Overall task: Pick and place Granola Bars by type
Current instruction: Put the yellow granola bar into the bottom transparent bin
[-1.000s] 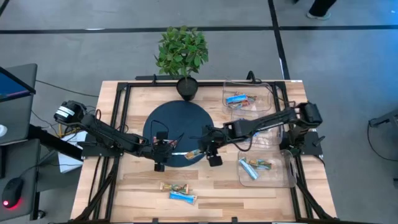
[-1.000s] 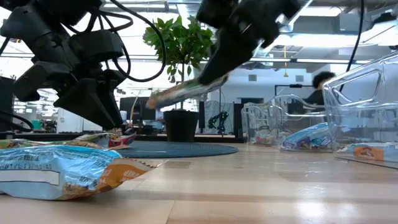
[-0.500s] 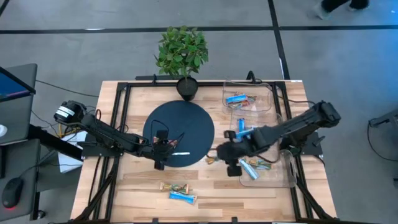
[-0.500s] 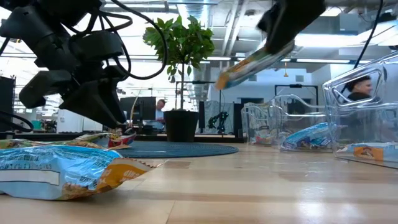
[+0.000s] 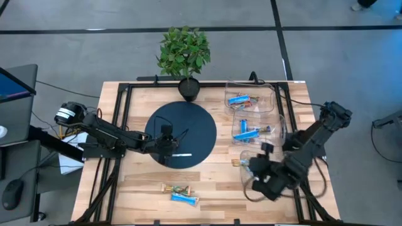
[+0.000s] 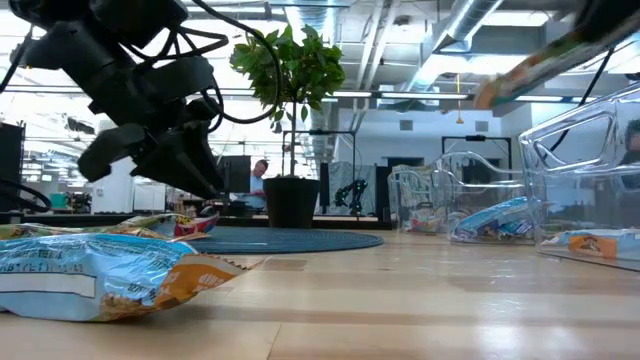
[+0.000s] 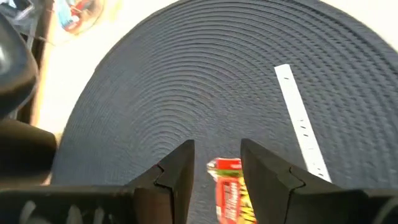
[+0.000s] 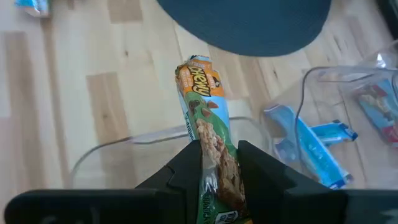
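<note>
My right gripper (image 8: 219,163) is shut on a green-brown granola bar (image 8: 202,106), above the nearest of three clear containers (image 5: 286,182) at the table's right. That bar also shows in the low view (image 6: 530,68), high in the air. My left gripper (image 7: 217,148) is low over the dark round mat (image 5: 188,122), with a red-and-yellow bar (image 7: 229,186) beneath its empty, part-open fingers. A thin white strip (image 7: 301,124) lies flat on the mat. Two more bars, one green-yellow (image 5: 178,188) and one blue (image 5: 186,199), lie on the wood near the front edge. My left gripper has nothing between its two fingers, and the red-and-yellow bar's red end (image 7: 225,165) shows below them. The fingers slant down toward the mat and are above the bar, clear of it. The bar lies on the mat. My right gripper pinches the green-brown bar between its two fingers at its lower part (image 8: 217,155). The orange-topped free end (image 8: 198,70) juts out ahead of the fingers. The fingers slant steeply down. The bar is lifted clear, above the near container's rim.
The middle container (image 5: 271,129) holds blue bars, and the far one (image 5: 267,99) holds blue and red ones. A potted plant (image 5: 186,53) stands at the mat's far edge. A black frame rail (image 5: 119,113) runs along the table's sides.
My right gripper has swung from the mat's near edge toward the table's right and near edges, and it has risen and rolled. The green-brown bar has gone with it, to above the near container. My left gripper has shifted a little over the mat and rolled.
</note>
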Available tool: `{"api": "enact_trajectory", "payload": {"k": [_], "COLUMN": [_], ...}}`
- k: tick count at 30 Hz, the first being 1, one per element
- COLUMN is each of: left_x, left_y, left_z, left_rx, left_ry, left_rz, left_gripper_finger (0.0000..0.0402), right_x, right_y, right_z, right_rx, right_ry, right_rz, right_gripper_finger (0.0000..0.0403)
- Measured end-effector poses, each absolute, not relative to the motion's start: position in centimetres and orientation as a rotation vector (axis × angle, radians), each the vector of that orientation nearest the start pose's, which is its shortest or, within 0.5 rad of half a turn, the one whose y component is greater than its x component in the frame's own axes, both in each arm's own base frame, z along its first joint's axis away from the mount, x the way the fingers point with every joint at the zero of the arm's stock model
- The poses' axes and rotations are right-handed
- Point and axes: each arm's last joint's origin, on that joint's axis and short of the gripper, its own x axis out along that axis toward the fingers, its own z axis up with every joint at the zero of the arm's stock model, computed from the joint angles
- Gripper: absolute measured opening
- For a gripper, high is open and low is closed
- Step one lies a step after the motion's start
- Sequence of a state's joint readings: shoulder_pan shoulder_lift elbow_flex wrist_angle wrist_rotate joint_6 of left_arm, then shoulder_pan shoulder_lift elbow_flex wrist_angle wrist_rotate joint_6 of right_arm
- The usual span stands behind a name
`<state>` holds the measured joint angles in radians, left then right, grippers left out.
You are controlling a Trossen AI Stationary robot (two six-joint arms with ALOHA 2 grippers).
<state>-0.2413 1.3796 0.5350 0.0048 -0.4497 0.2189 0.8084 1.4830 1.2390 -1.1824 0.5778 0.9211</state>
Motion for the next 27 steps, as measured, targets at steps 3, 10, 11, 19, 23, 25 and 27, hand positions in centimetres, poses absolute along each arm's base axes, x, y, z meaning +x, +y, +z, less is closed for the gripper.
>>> {"api": "enact_trajectory", "payload": {"k": [3,10,11,19,23,25,27], "left_x": [23.9,24.4,24.4,24.6,24.6,24.6,24.6], "left_y": [-3.9,-2.4,-2.3,-1.5,-1.5,-1.5,-1.5], "left_z": [15.0,15.2,15.2,15.3,15.3,15.3,15.3], "left_rx": [0.493,0.466,0.464,0.444,0.443,0.442,0.442], "left_ry": [0.808,0.789,0.784,0.778,0.779,0.779,0.779], "left_rz": [0.085,0.033,0.026,0.014,0.016,0.016,0.015], "left_gripper_finger": [0.0126,0.0126,0.0126,0.0126,0.0126,0.0126,0.0126], "right_x": [17.7,14.1,13.7,11.6,11.0,11.0,11.1], "right_y": [19.1,20.2,20.3,19.9,19.2,18.9,18.7], "right_z": [26.7,24.5,24.2,21.8,20.4,19.9,19.6], "right_rx": [-0.078,-0.021,-0.015,0.032,0.062,0.077,0.076], "right_ry": [1.006,0.957,0.949,0.914,0.903,0.899,0.902], "right_rz": [-0.309,-0.381,-0.394,-0.469,-0.521,-0.541,-0.549], "right_gripper_finger": [0.0093,0.0093,0.0093,0.0093,0.0093,0.0093,0.0093]}}
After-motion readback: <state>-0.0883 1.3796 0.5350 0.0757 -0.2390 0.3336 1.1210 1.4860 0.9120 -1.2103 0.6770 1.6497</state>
